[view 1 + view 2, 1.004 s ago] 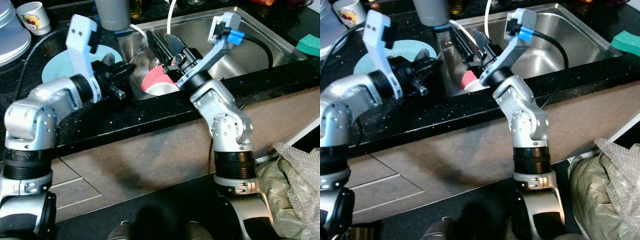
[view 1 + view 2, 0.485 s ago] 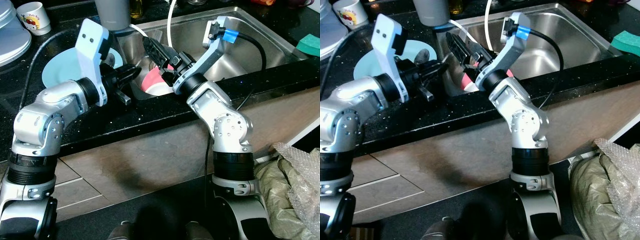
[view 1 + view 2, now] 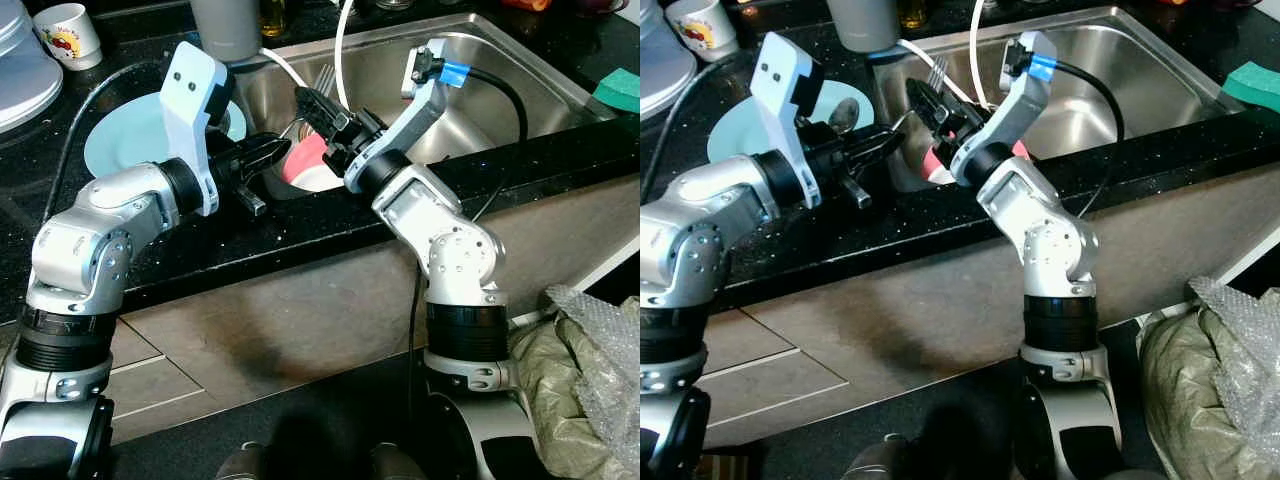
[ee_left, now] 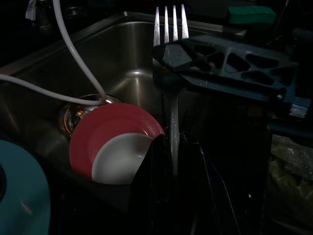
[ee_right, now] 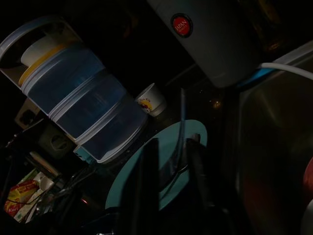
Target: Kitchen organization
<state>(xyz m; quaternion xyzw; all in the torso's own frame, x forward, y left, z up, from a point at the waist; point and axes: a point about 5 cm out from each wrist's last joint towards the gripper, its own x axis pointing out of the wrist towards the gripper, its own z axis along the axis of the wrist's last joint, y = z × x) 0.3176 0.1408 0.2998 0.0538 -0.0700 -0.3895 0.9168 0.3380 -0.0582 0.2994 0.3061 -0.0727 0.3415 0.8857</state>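
Observation:
A silver fork (image 3: 322, 78) stands tines up over the left end of the steel sink (image 3: 480, 60). My right gripper (image 3: 318, 105) is open around the fork's neck, and one of its black latticed fingers (image 4: 230, 63) crosses just under the tines. My left gripper (image 3: 275, 150) reaches in from the counter, shut on the fork's handle (image 4: 172, 132). Below them in the sink lies a red plate (image 4: 115, 127) with a white bowl (image 4: 122, 156) on it.
A light blue plate (image 3: 130, 130) lies on the black counter behind my left arm. A white hose (image 3: 340, 40) hangs into the sink. A grey jug (image 3: 225, 25), a printed mug (image 3: 68, 30) and a green sponge (image 3: 620, 90) stand along the back. Bubble wrap (image 3: 590, 370) lies on the floor at right.
My right gripper has moved down a little. My left gripper has moved right until the fork's handle lies between its fingers.

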